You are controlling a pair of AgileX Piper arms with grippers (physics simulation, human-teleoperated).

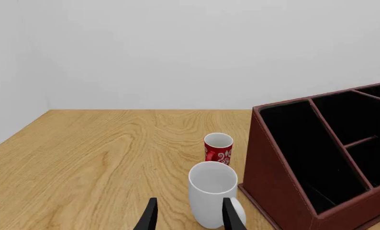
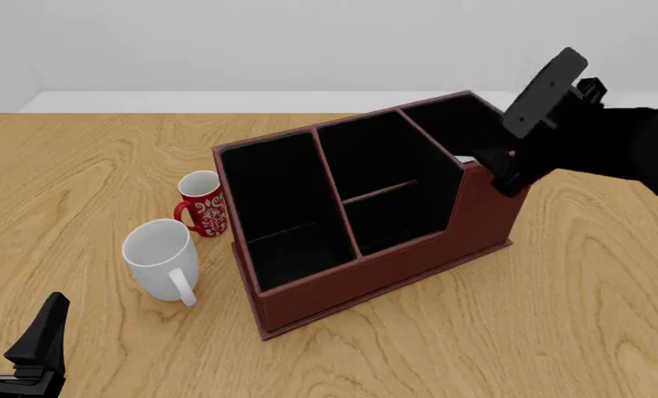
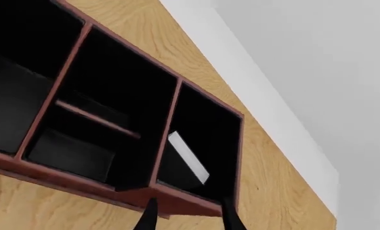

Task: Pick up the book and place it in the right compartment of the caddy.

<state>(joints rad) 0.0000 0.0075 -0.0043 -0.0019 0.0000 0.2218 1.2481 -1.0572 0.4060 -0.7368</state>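
The dark red-brown caddy [image 2: 384, 274] stands mid-table, also in the left wrist view [image 1: 273, 182] and the right wrist view [image 3: 177, 203]. The book [image 3: 188, 157] lies tilted inside the right compartment [image 3: 209, 129]. Its white page edges show, and its black covers blend with the black lining. A sliver of it shows in the front view [image 2: 462, 160]. My right gripper [image 3: 188, 220] is open and empty, just above the front wall of that compartment [image 2: 451, 124]. My left gripper [image 2: 14, 319] is open and empty, low at the near left.
A white mug [image 2: 161, 257] and a red patterned mug [image 2: 204, 203] stand left of the caddy. The white mug [image 1: 212, 191] is right in front of my left gripper's fingers [image 1: 150, 215], and the red mug [image 1: 218, 147] is behind it.
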